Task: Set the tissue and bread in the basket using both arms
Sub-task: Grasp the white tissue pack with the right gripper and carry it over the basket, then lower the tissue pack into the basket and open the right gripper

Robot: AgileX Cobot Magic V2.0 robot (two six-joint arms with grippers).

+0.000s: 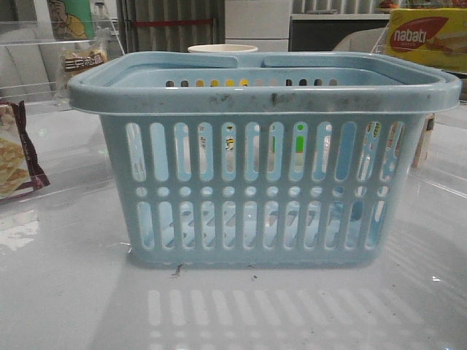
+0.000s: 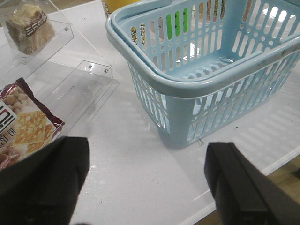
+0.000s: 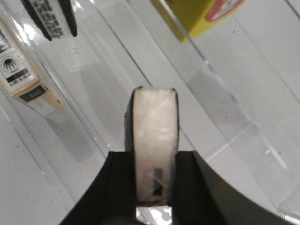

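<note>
From the front, the slotted pale blue plastic basket [image 1: 264, 168] stands on the glossy surface [image 1: 66, 292]. Left pincer [image 2: 145, 180] gapes wide, basket just ahead, bread [image 2: 29, 27] farther off on a clear shelf [image 2: 61, 40]. Right pincer [image 3: 153, 180] clamps the soft, white-edged tissue [image 3: 154, 140].

The basket [image 1: 263, 175] stands mid-table. On a shelf [image 1: 44, 33] behind it to the left sits the bread [image 1: 82, 57]; a cracker bag [image 1: 18, 149] lies nearer, left. A box [image 1: 427, 38] rests behind, right.
</note>
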